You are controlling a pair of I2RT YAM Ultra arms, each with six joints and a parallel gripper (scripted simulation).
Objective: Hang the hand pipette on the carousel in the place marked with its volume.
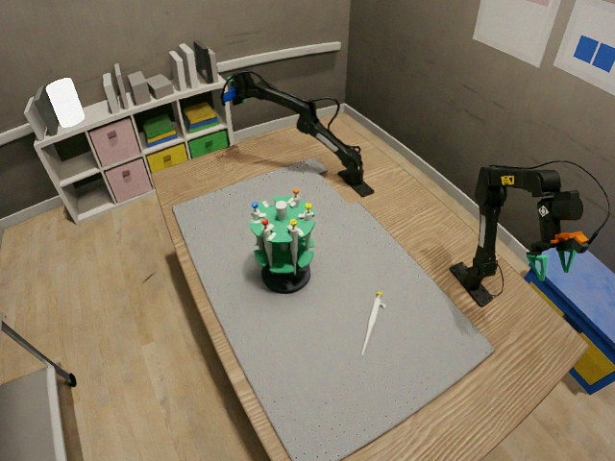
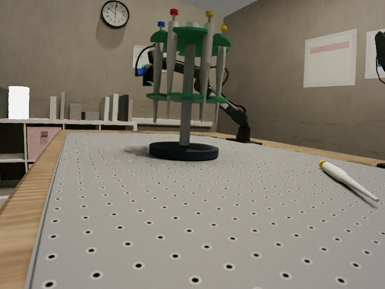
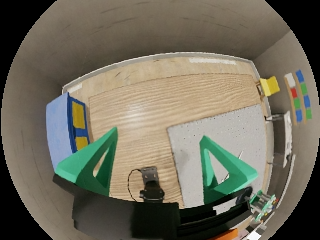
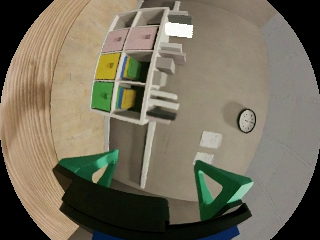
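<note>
- The hand pipette (image 1: 372,321) (image 2: 339,174) (image 3: 240,156) lies on its side on the grey perforated mat (image 1: 317,362) (image 2: 161,214) (image 3: 190,150), well apart from both grippers — it has a white body, a yellow push button and a finger hook at the button end.
- In the top view its slender tip points toward the bottom of the picture; the volume on its button is too small to read.
- The carousel (image 1: 279,230) (image 2: 190,33) (image 3: 258,204) stands upright on a round black base (image 1: 286,281) (image 2: 183,151) on the same mat, apart from the loose pipette.
- Five pipettes hang around its green head, their buttons coloured blue (image 1: 255,205) (image 2: 160,23), red (image 1: 264,222) (image 2: 174,12), orange (image 1: 296,190) and, on two of them, yellow. The place markings are too small to make out.
- The left gripper (image 1: 553,274) (image 3: 161,136) has its jaws spread wide, with nothing between the green fingers. It hangs over the wooden table, near its own arm's base.
- The right gripper (image 1: 234,89) (image 2: 144,75) (image 4: 157,160) also has its jaws spread wide and holds nothing. Its arm reaches out toward the shelf unit (image 1: 71,197) (image 4: 149,95), high over the far end of the wooden table (image 1: 422,223) (image 2: 15,214) (image 3: 140,107) (image 4: 30,95) — well apart from the loose pipette.
</note>
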